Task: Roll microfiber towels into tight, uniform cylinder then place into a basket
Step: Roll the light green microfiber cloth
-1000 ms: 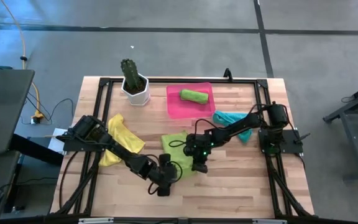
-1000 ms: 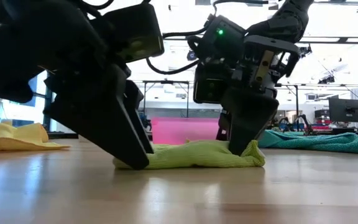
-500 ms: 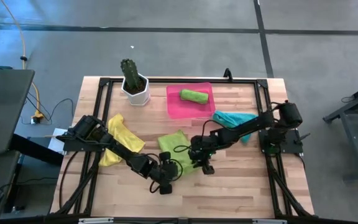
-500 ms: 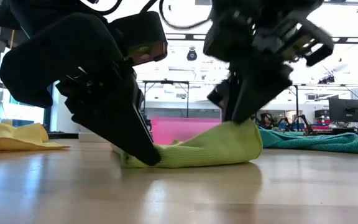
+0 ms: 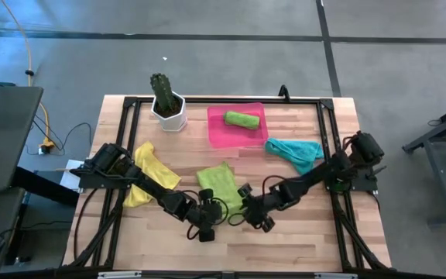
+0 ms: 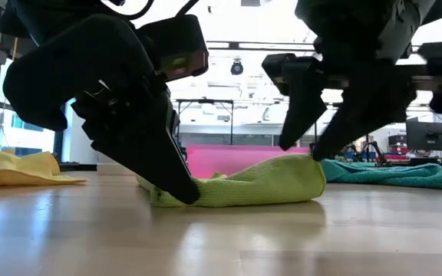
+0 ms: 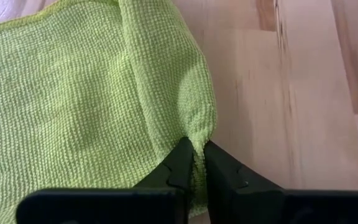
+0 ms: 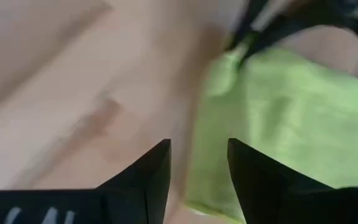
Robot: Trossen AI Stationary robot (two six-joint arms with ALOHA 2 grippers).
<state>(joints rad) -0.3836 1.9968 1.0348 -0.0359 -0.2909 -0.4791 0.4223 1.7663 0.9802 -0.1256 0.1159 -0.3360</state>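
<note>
Near the worktop's front edge, about midway along it: flat lime green microfiber towel (image 5: pixel 217 182), front corner puckered upward. Pinched at that corner by the left end effector (image 7: pixel 194 163), dark fingers pressed together on a fold of the cloth. Right end effector (image 6: pixel 307 149) just beside the towel's right edge, fingers spread, above the cloth and gripping nothing. Toward the far edge, shallow bright pink plastic basket (image 5: pixel 217 132), with a second lime green towel, rolled into a cylinder (image 5: pixel 240 119), lying inside. Teal microfiber towel (image 5: pixel 294 151) crumpled on the wood between the basket and the right edge. Yellow microfiber towel (image 5: pixel 149 174) spread loosely near the left edge, partly under the left arm. White pot with green cactus (image 5: pixel 167 105) at the far left corner, just beside the basket. Pale wooden worktop (image 5: pixel 308 236) framed by black rails.
</note>
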